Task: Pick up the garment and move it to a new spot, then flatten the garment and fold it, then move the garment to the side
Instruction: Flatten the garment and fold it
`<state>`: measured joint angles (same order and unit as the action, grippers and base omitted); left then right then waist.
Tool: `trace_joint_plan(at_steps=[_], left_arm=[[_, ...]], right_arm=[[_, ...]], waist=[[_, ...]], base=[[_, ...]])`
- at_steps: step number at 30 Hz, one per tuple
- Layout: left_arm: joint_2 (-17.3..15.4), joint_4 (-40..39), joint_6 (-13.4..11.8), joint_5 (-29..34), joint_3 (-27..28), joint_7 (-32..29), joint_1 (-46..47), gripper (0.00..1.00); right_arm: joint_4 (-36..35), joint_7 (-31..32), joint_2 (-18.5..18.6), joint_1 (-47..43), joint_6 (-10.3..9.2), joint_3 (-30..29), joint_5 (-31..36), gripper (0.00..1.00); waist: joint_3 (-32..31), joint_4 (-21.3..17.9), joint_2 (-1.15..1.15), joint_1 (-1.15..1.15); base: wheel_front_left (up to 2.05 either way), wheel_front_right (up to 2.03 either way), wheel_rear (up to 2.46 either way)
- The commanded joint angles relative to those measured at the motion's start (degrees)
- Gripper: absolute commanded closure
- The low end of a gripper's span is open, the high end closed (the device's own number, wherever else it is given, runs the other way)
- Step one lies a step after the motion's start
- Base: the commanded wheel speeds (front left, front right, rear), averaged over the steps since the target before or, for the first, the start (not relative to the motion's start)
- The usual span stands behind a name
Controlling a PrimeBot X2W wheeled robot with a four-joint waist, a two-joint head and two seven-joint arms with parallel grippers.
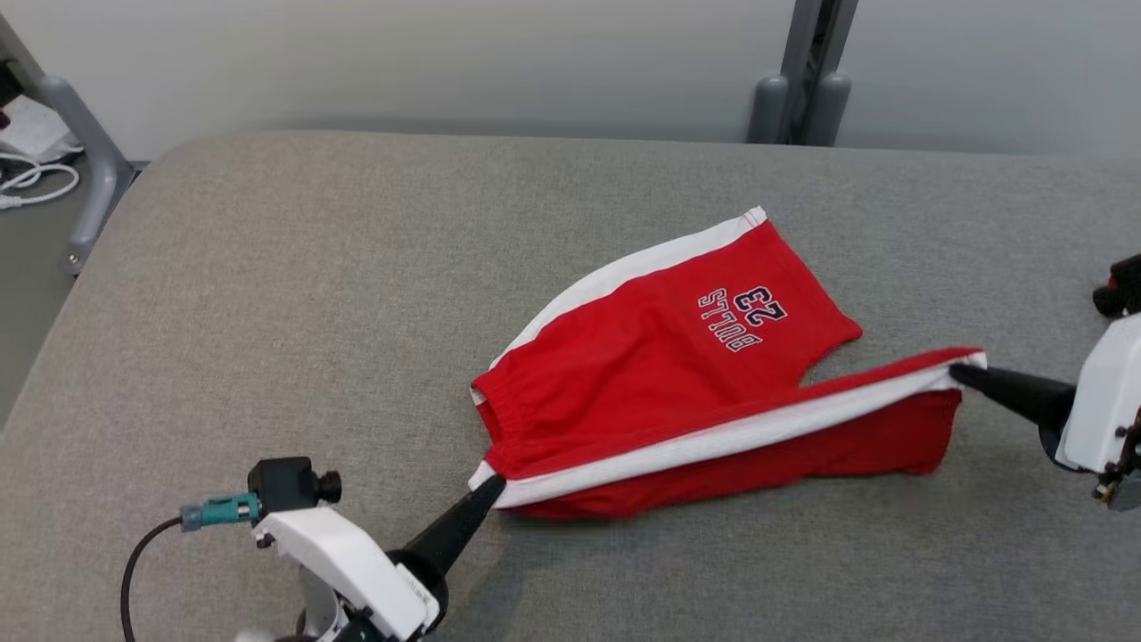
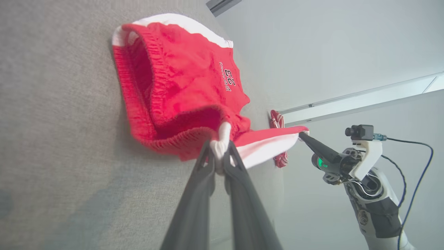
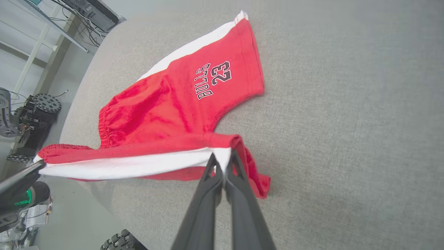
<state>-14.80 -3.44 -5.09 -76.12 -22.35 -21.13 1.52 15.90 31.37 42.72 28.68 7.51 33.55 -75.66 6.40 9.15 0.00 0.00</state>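
The garment (image 1: pixel 660 357) is a pair of red shorts with white side stripes and a "BULLS 23" print, lying on the grey padded table (image 1: pixel 267 267). My left gripper (image 1: pixel 493 486) is shut on the waistband corner at the near left, seen close in the left wrist view as the garment (image 2: pixel 180 86) pinched in the gripper (image 2: pixel 219 156). My right gripper (image 1: pixel 958 370) is shut on the hem of the near leg at the right; the right wrist view shows the gripper (image 3: pixel 222 163) clamping the white stripe of the garment (image 3: pixel 180 104). The near edge is lifted and stretched between both grippers.
The table's far edge meets a pale wall with a grey post (image 1: pixel 807 71). A metal frame leg (image 1: pixel 89 152) and white cables (image 1: pixel 27 183) stand off the table's left edge. Wheeled equipment (image 3: pixel 27 114) sits on the floor beyond the table.
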Motion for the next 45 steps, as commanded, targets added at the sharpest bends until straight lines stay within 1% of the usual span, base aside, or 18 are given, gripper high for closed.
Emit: trace_joint_plan(at_steps=[1, 8, 12, 15, 20, 27, 33, 34, 35, 36, 37, 38, 41, 42, 44, 45], left_arm=[[0.7, 0.15, 0.44, -1.11, 0.68, -0.37, 2.84, 1.0], [2.5, 4.51, 1.66, -2.55, 1.72, -2.21, 12.37, 1.0], [3.24, 7.51, 2.4, -2.64, 1.95, -2.82, 16.49, 1.0], [4.09, 10.28, 3.4, -2.3, 1.76, -2.92, 19.76, 1.0], [6.03, 14.8, 5.28, -2.29, 1.58, -2.3, 23.88, 1.0], [8.69, 20.37, 7.75, -2.45, 0.67, -1.32, 27.74, 1.0], [10.1, 23.55, 8.94, -3.37, 0.35, -0.19, 30.03, 1.0], [10.29, 23.95, 9.2, -3.54, 0.27, -0.09, 30.35, 0.93], [10.47, 24.35, 9.27, -3.72, 0.15, -0.01, 30.68, 0.83], [10.62, 24.68, 9.56, -3.89, 0.02, 0.13, 31.03, 0.68], [10.77, 24.98, 9.75, -4.07, -0.11, 0.18, 31.38, 0.65], [10.88, 25.32, 9.9, -4.4, -0.13, 0.29, 31.69, 0.64], [11.02, 26.5, 10.16, -4.52, -0.26, 0.82, 32.78, 0.69], [11.11, 26.94, 10.26, -4.71, -0.32, 1.0, 33.14, 0.73], [11.24, 27.75, 10.22, -5.19, -0.28, 1.34, 33.78, 0.78], [11.29, 28.27, 10.13, -5.35, -0.19, 1.61, 34.09, 0.83]], right_arm=[[1.16, 1.07, -0.79, 2.43, -0.05, -1.19, 1.62, 1.0], [5.74, 6.42, -5.02, 12.3, -0.05, -4.65, 7.68, 1.0], [8.32, 8.73, -7.52, 16.63, -0.04, -6.19, 10.31, 1.0], [10.83, 10.7, -9.95, 20.3, -0.04, -7.6, 12.48, 1.0], [14.42, 13.23, -13.01, 24.62, -0.04, -9.43, 16.4, 1.0], [18.2, 15.49, -15.16, 27.51, -0.04, -11.54, 21.08, 1.0], [20.18, 16.05, -15.98, 28.58, -0.04, -14.07, 23.91, 1.0], [20.5, 16.06, -16.14, 28.69, -0.04, -14.52, 24.31, 1.0], [20.72, 16.12, -16.27, 28.9, -0.04, -14.86, 24.64, 1.0], [20.87, 16.02, -16.37, 29.09, -0.04, -15.29, 25.06, 1.0], [20.98, 15.92, -16.52, 29.23, -0.04, -15.67, 25.46, 1.0], [21.09, 15.75, -16.68, 29.37, -0.04, -15.97, 25.8, 1.0], [21.31, 15.68, -17.27, 29.47, -0.04, -16.88, 26.84, 1.0], [21.33, 15.7, -17.42, 29.56, -0.04, -17.14, 27.2, 1.0], [21.36, 15.52, -17.67, 29.81, -0.04, -17.67, 27.83, 1.0], [21.37, 15.32, -17.77, 29.94, -0.04, -17.95, 28.08, 1.0]], waist=[[3.11, 1.94, 0.0, 0.0], [9.58, 4.26, 0.0, 0.0], [11.71, 5.14, 0.0, 0.0], [13.39, 6.01, 0.0, 0.0], [15.54, 7.68, 0.0, 0.0], [17.09, 9.55, 0.0, 0.0], [18.08, 10.56, 0.0, 0.0], [18.24, 10.68, 0.0, 0.0], [18.4, 10.81, 0.0, 0.0], [18.56, 10.91, 0.0, 0.0], [18.72, 10.99, 0.0, 0.0], [18.9, 11.06, 0.0, 0.0], [19.34, 11.21, 0.0, 0.0], [19.48, 11.24, 0.0, 0.0], [19.73, 11.26, 0.0, 0.0], [19.86, 11.27, 0.0, 0.0]], base=[[0.0, 0.0, 0.0], [0.0, 0.0, 0.0], [0.0, 0.0, 0.0], [0.0, 0.0, 0.0], [0.0, 0.0, 0.0], [0.0, 0.0, 0.0], [0.0, 0.0, 0.0], [0.0, 0.0, 0.0], [0.0, 0.0, 0.0], [0.0, 0.0, 0.0], [0.0, 0.0, 0.0], [0.0, 0.0, 0.0], [0.0, 0.0, 0.0], [0.0, 0.0, 0.0], [0.0, 0.0, 0.0], [0.0, 0.0, 0.0]])
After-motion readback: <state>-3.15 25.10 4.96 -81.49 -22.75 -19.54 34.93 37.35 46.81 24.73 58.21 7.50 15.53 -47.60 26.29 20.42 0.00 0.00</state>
